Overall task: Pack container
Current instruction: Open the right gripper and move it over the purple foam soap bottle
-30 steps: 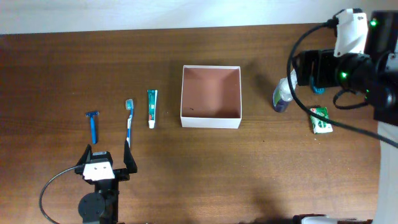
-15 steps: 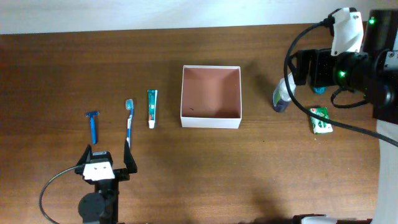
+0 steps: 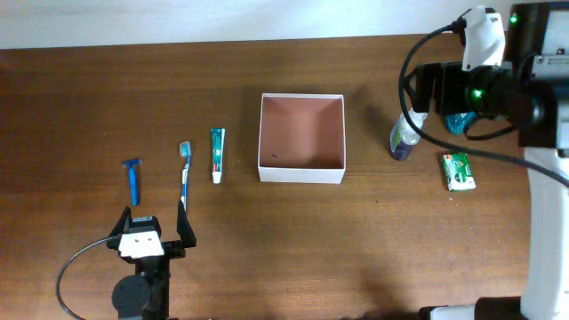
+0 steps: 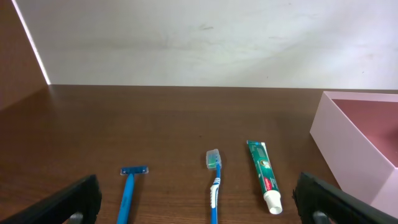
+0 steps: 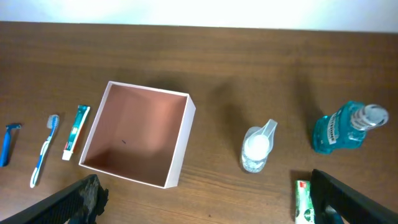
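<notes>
The container (image 3: pixel 300 174), a square white-walled box with a reddish-brown inside, sits empty mid-table; it also shows in the right wrist view (image 5: pixel 180 149) and the left wrist view (image 4: pixel 348 134). Left of it lie a toothpaste tube (image 3: pixel 217 154), a blue toothbrush (image 3: pixel 185 173) and a blue razor (image 3: pixel 132 178). Right of it stand a clear spray bottle (image 3: pixel 402 140), a teal mouthwash bottle (image 5: pixel 342 127) and a green soap box (image 3: pixel 457 172). My left gripper (image 3: pixel 153 222) is open and empty, just in front of the toothbrush. My right gripper (image 5: pixel 211 202) is open and empty, high above the spray bottle.
The right arm (image 3: pixel 484 84) and its cable hang over the far right corner and partly hide the mouthwash bottle from overhead. A white wall runs behind the table's far edge (image 3: pixel 267 40).
The right arm has shifted slightly toward the far edge, uncovering more of the teal bottle from overhead. The left arm and all items have stayed still.
</notes>
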`<act>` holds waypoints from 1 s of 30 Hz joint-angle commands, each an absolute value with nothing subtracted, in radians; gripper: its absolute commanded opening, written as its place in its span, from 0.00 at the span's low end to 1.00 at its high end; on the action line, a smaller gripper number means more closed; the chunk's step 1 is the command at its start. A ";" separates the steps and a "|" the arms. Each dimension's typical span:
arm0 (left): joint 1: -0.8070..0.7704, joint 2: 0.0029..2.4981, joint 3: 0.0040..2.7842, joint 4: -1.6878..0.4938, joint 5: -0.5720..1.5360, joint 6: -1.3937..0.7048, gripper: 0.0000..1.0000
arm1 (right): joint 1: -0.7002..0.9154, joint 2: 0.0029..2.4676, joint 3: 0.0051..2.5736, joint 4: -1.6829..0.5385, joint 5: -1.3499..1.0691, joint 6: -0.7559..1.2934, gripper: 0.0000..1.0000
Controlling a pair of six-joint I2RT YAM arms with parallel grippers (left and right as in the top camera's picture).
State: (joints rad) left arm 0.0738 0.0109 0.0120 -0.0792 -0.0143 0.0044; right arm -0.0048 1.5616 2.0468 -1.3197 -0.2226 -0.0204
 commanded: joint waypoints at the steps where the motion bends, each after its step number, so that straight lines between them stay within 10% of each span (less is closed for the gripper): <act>1: 0.070 0.005 0.009 -0.083 -0.003 0.016 0.99 | -0.001 1.618 2.069 -1.316 -0.182 0.085 0.98; 30: 0.070 0.005 0.009 -0.083 -0.003 0.016 0.99 | 0.000 1.830 2.068 -1.357 0.082 0.493 0.98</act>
State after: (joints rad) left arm 0.0738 0.0109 0.0120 -0.0792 -0.0143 0.0044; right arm -0.0048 1.7847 2.0514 -1.3556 0.0547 0.4248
